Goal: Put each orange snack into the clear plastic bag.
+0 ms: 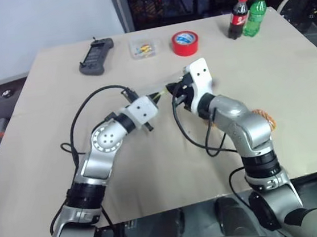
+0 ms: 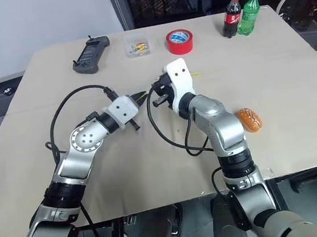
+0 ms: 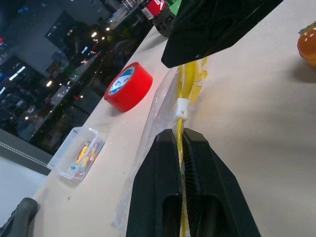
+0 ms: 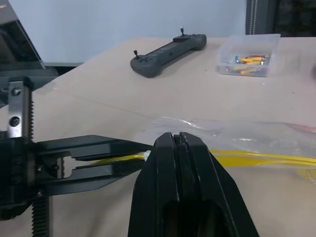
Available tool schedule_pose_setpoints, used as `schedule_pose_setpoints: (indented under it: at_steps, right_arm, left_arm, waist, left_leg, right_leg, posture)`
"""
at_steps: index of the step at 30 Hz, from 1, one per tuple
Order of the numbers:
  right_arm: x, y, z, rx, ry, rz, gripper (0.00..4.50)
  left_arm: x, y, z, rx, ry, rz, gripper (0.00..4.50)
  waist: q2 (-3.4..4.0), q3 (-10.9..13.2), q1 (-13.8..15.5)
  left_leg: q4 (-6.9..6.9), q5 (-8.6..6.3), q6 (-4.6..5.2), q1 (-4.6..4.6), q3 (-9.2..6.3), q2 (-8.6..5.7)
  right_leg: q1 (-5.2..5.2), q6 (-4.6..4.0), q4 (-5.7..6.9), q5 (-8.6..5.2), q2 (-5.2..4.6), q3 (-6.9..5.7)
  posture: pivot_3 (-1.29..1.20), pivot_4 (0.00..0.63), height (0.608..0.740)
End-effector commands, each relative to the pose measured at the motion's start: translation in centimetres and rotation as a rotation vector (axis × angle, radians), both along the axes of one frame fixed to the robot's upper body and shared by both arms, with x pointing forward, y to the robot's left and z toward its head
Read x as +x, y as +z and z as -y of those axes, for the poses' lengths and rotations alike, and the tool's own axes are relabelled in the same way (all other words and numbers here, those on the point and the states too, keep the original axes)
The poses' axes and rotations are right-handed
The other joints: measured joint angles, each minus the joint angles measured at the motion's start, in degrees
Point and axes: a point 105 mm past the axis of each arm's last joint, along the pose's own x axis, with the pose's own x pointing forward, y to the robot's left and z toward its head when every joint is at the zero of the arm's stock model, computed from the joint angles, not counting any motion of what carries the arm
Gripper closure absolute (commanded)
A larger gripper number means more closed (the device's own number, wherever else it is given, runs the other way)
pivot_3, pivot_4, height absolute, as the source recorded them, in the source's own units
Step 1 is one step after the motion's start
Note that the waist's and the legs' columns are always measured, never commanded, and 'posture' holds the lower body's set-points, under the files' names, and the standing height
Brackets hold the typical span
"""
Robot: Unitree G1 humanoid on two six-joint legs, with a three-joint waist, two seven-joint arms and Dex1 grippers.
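Note:
The clear plastic bag hangs just above the middle of the table, held by my left gripper only. Its yellow seal strip runs from that gripper past my right one. My left gripper is shut on that strip, next to the small white slider. My right gripper meets it from the opposite side and is shut on nothing, just over the strip; the two sets of fingertips nearly touch. In the right eye view the left gripper and right gripper sit close together. One orange snack lies on the table to the right of my right forearm.
Along the table's far edge lie a black handheld controller, a small rigid clear box with colourful bits, and a red tape roll. A cola bottle and a green bottle stand at the far right corner.

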Motion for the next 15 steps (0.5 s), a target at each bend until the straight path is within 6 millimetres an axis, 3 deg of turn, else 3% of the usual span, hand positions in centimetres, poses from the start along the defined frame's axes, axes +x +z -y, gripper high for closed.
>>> schedule_pose_setpoints:
  at_steps: [1, 15]
  right_arm:
    - [-0.5, 1.1, -0.5, 0.005, 0.025, 0.046, 4.44]
    - [0.8, -0.1, 0.1, -0.01, -0.046, 0.022, 4.44]
  left_arm:
    - [-0.3, 1.5, -0.2, -0.017, 0.001, 0.053, 4.5]
    - [-0.7, 1.5, 0.1, -0.034, -0.011, 0.047, 4.5]
  waist:
    - [0.0, 0.0, 0.0]
    - [0.0, 0.0, 0.0]
  left_leg:
    - [0.0, 0.0, 0.0, 0.0, 0.0, 0.0]
    - [0.0, 0.0, 0.0, 0.0, 0.0, 0.0]
  right_leg:
    - [0.0, 0.0, 0.0, 0.0, 0.0, 0.0]
    - [0.0, 0.0, -0.01, 0.0, 0.0, 0.0]
  posture:
    - [0.0, 0.15, 0.74]
    - [0.0, 0.15, 0.74]
